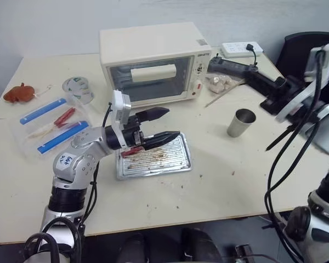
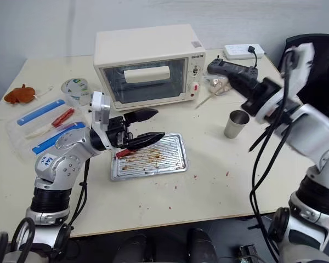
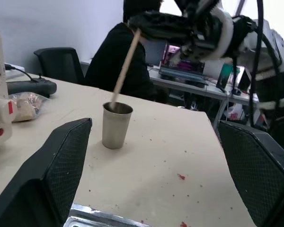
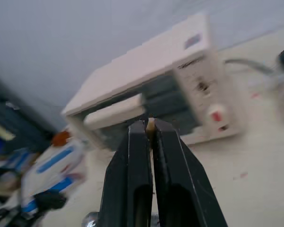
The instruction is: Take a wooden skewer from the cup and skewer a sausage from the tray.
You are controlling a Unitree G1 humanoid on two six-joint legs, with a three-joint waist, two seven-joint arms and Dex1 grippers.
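Pale tabletop (image 1: pixel 219 181), toaster oven (image 1: pixel 151 61) as landmark: in front of it the tray (image 1: pixel 178 159) with sausage (image 1: pixel 132 151), left gripper (image 1: pixel 164 124) wide open and empty above, ready to steady; right of it the cup (image 1: pixel 240 123), right gripper (image 3: pixel 146 23) pinched shut on wooden skewer (image 3: pixel 124 67), tip out of the cup.

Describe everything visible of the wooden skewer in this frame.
The wooden skewer is a thin, straight, pale tan stick, bare along its whole visible length. It slants steeply: its lower end is in the air to the left of the cup, already clear of it, and its upper end is pinched in the right gripper, whose jaws are shut on it. In the right wrist view a pale tip peeks out between the fingertips. In the head views it reads as a thin line running down from the gripper.
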